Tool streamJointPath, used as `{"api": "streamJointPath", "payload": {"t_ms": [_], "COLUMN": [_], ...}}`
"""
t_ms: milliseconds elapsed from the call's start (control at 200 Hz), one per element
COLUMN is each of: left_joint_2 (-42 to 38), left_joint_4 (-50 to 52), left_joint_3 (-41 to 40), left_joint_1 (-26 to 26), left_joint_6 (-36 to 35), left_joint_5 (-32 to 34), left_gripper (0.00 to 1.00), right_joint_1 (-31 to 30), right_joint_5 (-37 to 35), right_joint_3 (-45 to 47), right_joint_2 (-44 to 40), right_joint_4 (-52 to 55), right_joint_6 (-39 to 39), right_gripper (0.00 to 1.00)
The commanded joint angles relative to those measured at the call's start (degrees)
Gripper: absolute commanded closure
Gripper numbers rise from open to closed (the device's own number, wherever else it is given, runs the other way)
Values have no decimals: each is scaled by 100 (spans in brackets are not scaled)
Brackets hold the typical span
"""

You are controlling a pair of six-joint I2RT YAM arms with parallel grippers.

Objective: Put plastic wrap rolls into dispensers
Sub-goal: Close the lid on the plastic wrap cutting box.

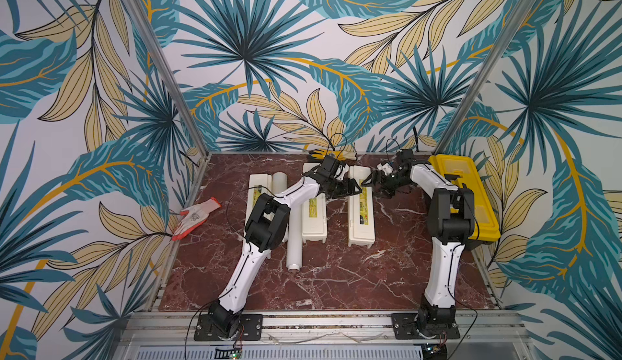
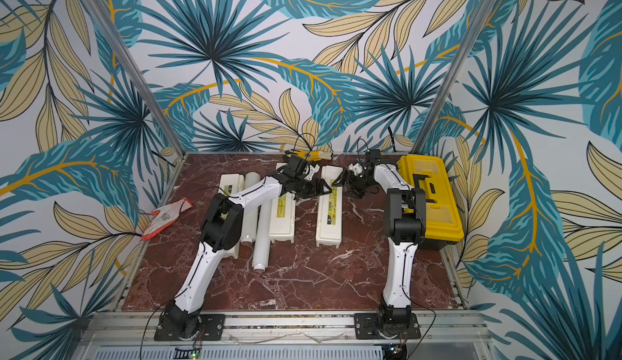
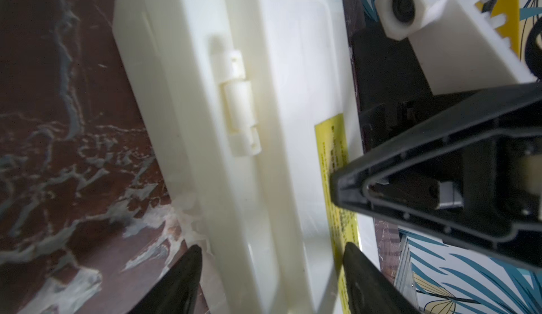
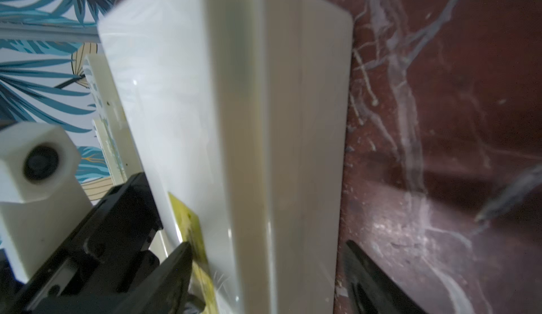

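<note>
**Asker:** What is the biggest thing in front of you?

**Me:** The red marble table (image 1: 336, 284). Next is a yellow toolbox (image 1: 449, 166), which sits along its right edge behind my right arm.

**Asker:** And the dispensers?

**Me:** There are three cream ones, lying side by side and running lengthwise away from me. The left dispenser (image 1: 258, 182) is mostly under my left arm. The middle dispenser (image 1: 314, 222) and the right dispenser (image 1: 361, 218) both have their lids down with the yellow labels facing up. The right one lies a little apart from the other two.

**Asker:** Where are the rolls?

**Me:** I can see two in a top view, and both lie out on the table. The first roll (image 2: 249, 223) is just beside the left dispenser. The second roll (image 2: 262, 250) lies between the first roll and the middle dispenser. Its stub end points toward me and reaches nearer to me than the boxes do.

**Asker:** Anything smaller?

**Me:** A red-and-white glove (image 1: 197, 215) lies at the table's left edge. There are yellow gloves (image 1: 331, 154) at the far edge.

**Asker:** And your claws?

**Me:** Both are at the far half of the right dispenser, facing each other across it. My left claw (image 3: 272, 249) has its jaws spread, and the box's hinge (image 3: 239, 104) side and lid fill the space between them. I cannot tell whether they touch it. My right claw (image 4: 268, 245) is also spread. One finger (image 4: 170, 277) is over the label and the other finger (image 4: 372, 286) is over bare table, clear of the box's edge. That claw holds nothing.
</note>
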State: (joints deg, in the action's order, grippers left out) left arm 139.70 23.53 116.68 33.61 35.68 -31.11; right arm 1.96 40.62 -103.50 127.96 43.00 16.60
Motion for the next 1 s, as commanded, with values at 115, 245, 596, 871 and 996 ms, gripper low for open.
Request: {"api": "streamJointPath", "payload": {"t_ms": [115, 245, 596, 871, 996], "left_joint_2": [465, 457, 1441, 2075, 2112], "left_joint_4": [1327, 1325, 1329, 1355, 1861], "left_joint_3": [-728, -619, 1813, 2602, 2836], "left_joint_1": [136, 129, -296, -415, -390], "left_joint_6": [-19, -49, 158, 573, 694], "left_joint_5": [807, 823, 1138, 1176, 1476], "left_gripper": [32, 30, 9, 19, 34], "right_joint_1": [47, -85, -371, -380, -411], "right_joint_5": [-556, -957, -1072, -1198, -1140], "right_joint_3": [-1503, -1738, -3198, -3211, -3210], "right_joint_2": [1346, 1469, 2213, 2194, 2146], "right_joint_4": [1146, 1602, 3052, 3140, 3053], "right_joint_6": [172, -157, -1004, -1149, -1160], "right_gripper": [31, 38, 44, 38, 27]}}
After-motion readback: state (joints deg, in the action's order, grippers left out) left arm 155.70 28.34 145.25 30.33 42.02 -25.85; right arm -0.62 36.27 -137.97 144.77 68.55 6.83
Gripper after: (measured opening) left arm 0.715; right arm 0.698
